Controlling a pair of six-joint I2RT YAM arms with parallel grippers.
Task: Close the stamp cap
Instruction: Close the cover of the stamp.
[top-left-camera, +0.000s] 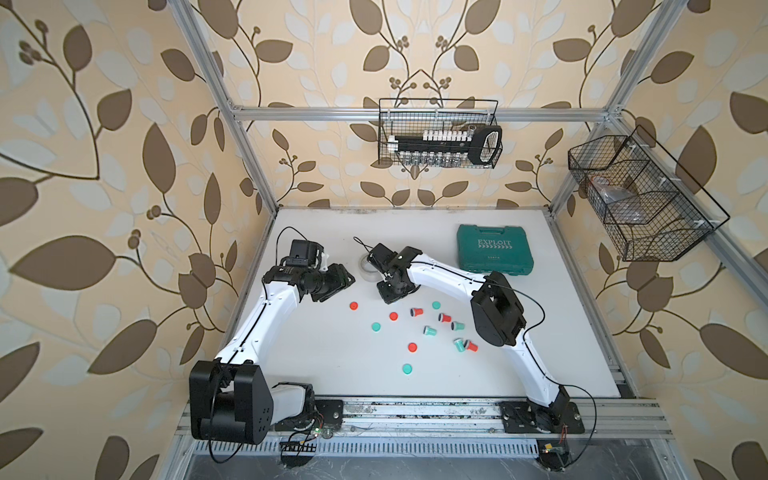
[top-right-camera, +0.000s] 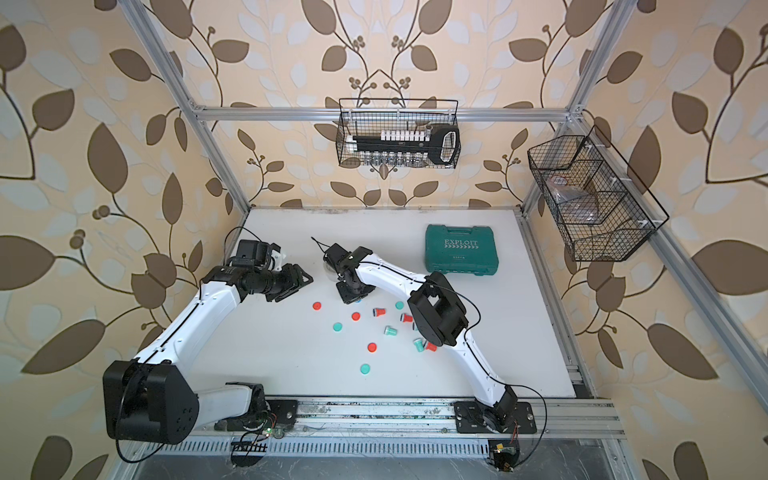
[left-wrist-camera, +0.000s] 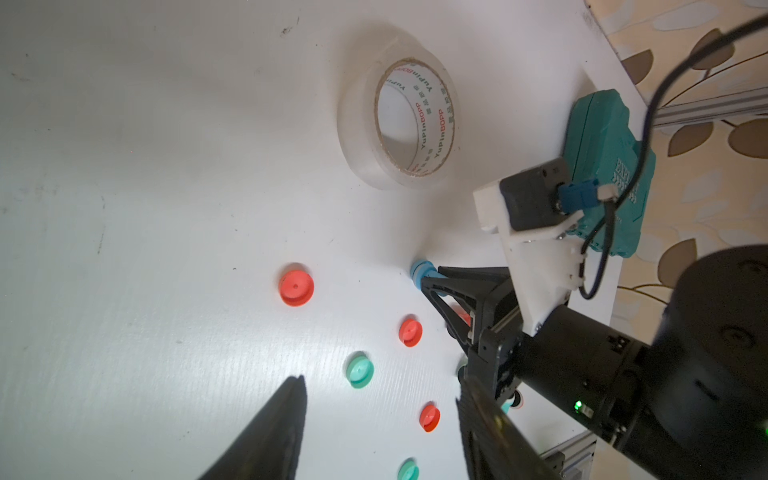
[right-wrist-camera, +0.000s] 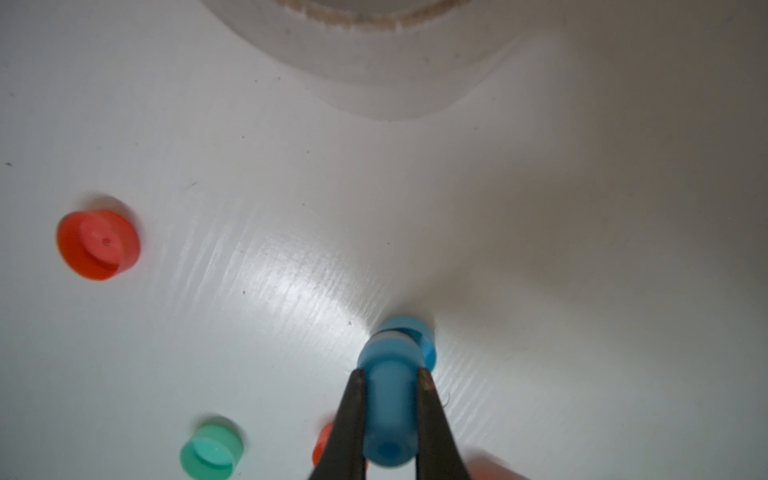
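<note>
Two arms out, right gripper clamped on the blue stamp.
Its fingers pinch the narrow stem, wide end down against a blue cap on the white table, near the clear tape roll; seated or not, can't tell. Left gripper hangs partly open, holding nothing, loose red caps and green caps nearby. Teal EXPLOIT tool case sits well apart.

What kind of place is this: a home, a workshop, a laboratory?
Probably a robot test cell in a laboratory: a metal frame encloses the white table, and a left arm and right arm are bolted to a rail at its front.
</note>
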